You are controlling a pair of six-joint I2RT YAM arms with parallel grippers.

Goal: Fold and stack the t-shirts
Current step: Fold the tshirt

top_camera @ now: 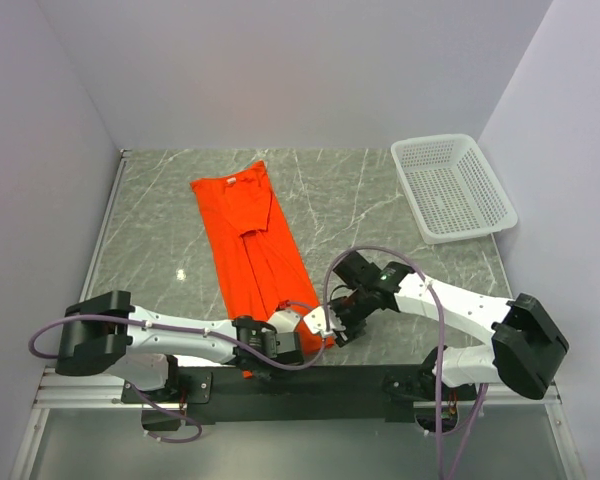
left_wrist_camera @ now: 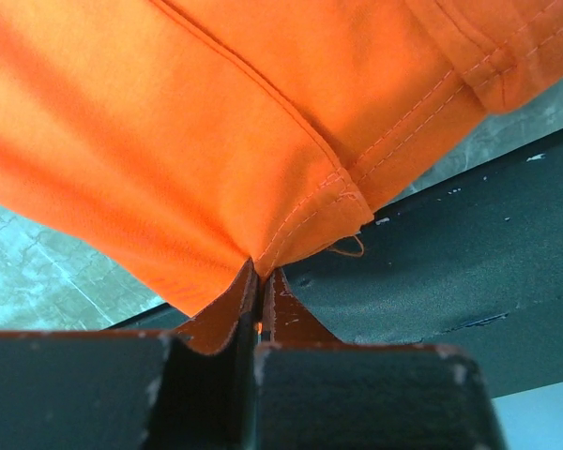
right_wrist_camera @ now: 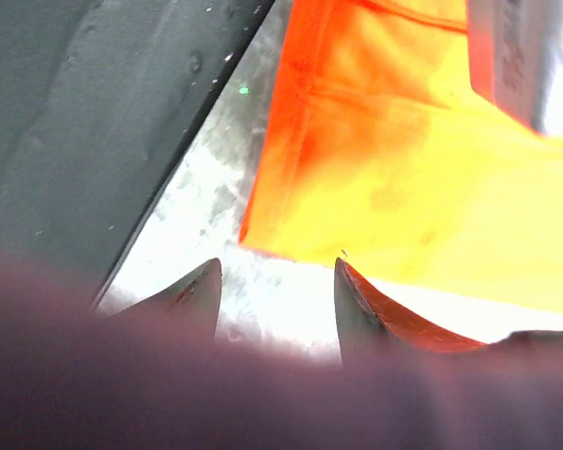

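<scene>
A bright orange-red t-shirt point(top_camera: 245, 225) lies folded into a long strip on the marble table, running from the back centre down to the near edge. My left gripper point(top_camera: 302, 348) is at the strip's near end. In the left wrist view it point(left_wrist_camera: 259, 281) is shut on the stitched hem corner of the t-shirt point(left_wrist_camera: 216, 122), with cloth pinched between the jaws. My right gripper point(top_camera: 332, 330) sits just right of that end. In its wrist view it point(right_wrist_camera: 274, 279) is open, low over the table, with the t-shirt's point(right_wrist_camera: 403, 187) other near corner just ahead of the fingertips and nothing between them.
A white mesh basket point(top_camera: 453, 187) stands at the back right, with nothing visible in it. The black base rail point(top_camera: 310, 380) runs along the near table edge, close under both grippers point(left_wrist_camera: 469, 272) point(right_wrist_camera: 94, 122). Grey walls close in the left, back and right sides.
</scene>
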